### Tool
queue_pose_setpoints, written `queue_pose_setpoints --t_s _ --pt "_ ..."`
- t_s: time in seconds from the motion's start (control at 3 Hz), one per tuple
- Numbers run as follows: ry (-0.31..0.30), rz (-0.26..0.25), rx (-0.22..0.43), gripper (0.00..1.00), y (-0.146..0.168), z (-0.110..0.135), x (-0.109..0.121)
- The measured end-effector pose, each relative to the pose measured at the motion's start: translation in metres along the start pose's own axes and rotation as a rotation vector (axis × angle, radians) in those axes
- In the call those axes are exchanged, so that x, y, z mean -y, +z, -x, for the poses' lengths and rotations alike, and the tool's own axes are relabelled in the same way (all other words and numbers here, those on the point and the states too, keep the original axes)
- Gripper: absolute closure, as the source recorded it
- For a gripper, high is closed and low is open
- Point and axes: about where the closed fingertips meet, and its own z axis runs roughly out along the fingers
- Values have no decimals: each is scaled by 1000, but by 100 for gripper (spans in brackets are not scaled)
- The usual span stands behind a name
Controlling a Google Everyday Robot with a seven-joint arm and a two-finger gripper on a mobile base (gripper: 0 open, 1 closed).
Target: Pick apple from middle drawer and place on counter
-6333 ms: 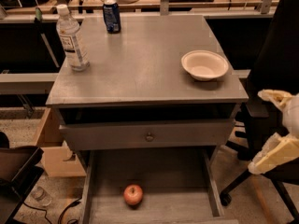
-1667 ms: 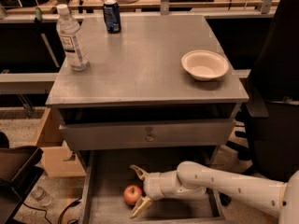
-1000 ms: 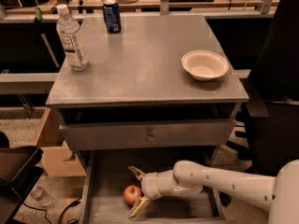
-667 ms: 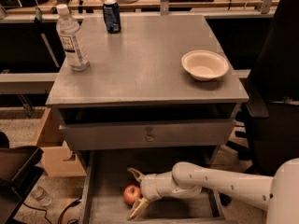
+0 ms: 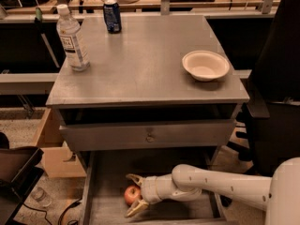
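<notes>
One apple [image 5: 133, 194] on floor of open middle drawer [image 5: 105, 172], front left part. Hand [image 5: 128, 195] low inside drawer, fingers spread wide either side of apple, not clamped; contact unclear. Step: grasp. Next: close on apple, lift, pull out toward front to clear upper drawer front [image 5: 149, 136] and overhanging lip of counter [image 5: 140, 64], then raise. Counter room: broad bare middle and front. Water bottle [image 5: 71, 39] left, can [image 5: 112, 17] at back, white bowl [image 5: 205, 64] right. Left drawer wall near apple.
</notes>
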Motion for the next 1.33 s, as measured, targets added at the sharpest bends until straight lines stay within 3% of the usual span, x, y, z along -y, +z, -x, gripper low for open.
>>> queue_pose_setpoints --t_s 0.33,1.0,1.33 --pt "0 4 2 49 2 1 -1" --pt "0 9 5 96 4 2 -3" --pt "0 12 7 92 6 3 -4"
